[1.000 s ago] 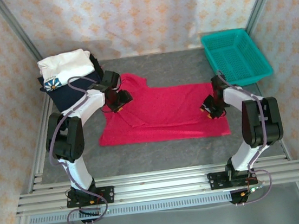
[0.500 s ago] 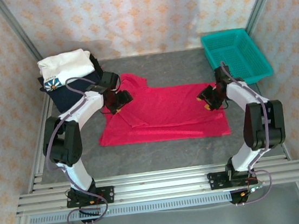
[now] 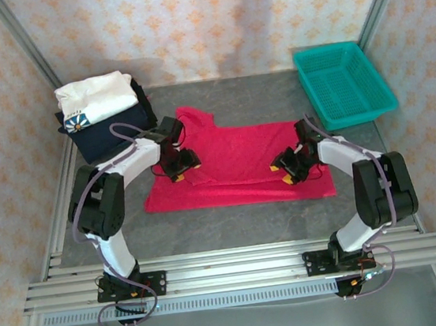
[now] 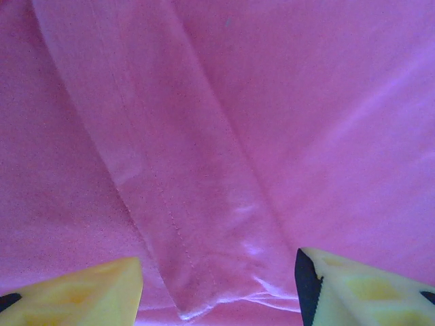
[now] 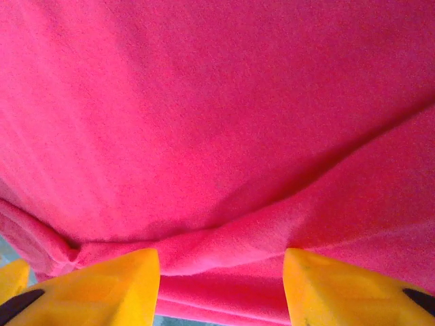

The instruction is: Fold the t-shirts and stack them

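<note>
Currently both arms bend low and inward. The left gripper (image 3: 179, 168) and right gripper (image 3: 285, 168) are released, jaws apart, over the red t-shirt (image 3: 241, 154). It lies flat in the middle of the grey table (image 3: 249, 223) between patterned walls (image 3: 185, 24). At far left, a white t-shirt (image 3: 94, 92) lies on a navy t-shirt (image 3: 115, 132).

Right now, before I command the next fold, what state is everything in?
red t-shirt: lying flat, partly folded
white t-shirt: folded, on top of the navy one
navy t-shirt: folded, under the white one
teal basket: upright, empty
left claw: open over the red cloth
right claw: open over a cloth ridge
</note>
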